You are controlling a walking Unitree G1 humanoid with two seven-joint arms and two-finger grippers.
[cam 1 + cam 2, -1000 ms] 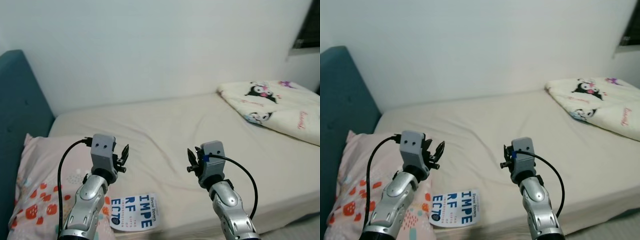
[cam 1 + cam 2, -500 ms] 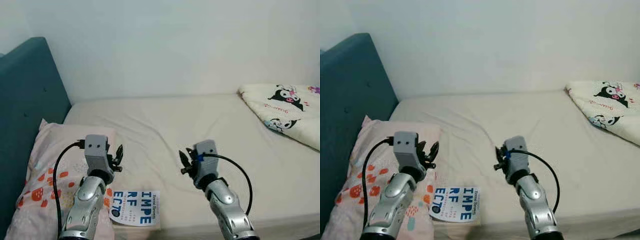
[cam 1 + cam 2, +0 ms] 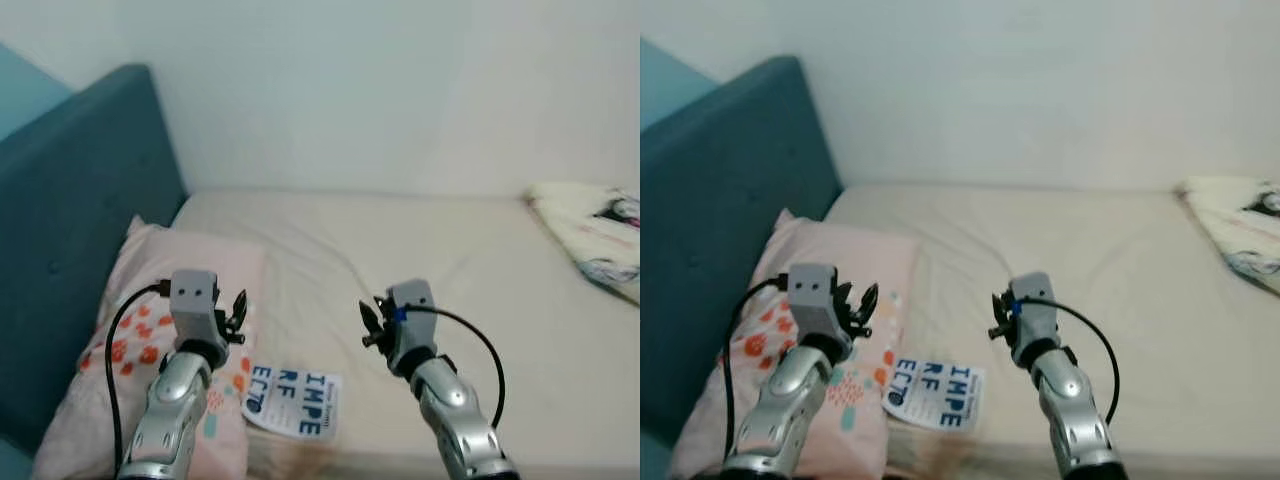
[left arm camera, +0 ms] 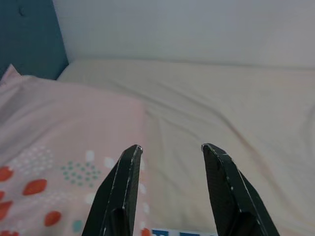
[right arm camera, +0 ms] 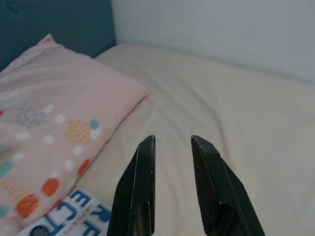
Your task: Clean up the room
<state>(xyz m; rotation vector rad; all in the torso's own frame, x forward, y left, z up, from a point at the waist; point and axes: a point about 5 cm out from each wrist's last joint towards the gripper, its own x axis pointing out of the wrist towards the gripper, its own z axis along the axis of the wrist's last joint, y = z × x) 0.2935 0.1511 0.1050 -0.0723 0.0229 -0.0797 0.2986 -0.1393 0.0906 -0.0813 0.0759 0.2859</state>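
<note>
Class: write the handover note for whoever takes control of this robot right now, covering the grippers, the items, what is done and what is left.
Left gripper: open, holding nothing, raised over the pink pillow.
Right gripper: open, holding nothing, raised over the bed.
Book: flat at the bed's near edge, beside the pillow, between the two arms.
Folded blanket: far right on the bed.
Done: nothing picked up.
Left: pick up the book, likely first.

Head pair looking forward and down over the bed (image 3: 420,250) from its near edge. Wrist views looking low along black fingers (image 4: 123,187), both sharing pillow (image 5: 54,98) and book (image 5: 74,216).
</note>
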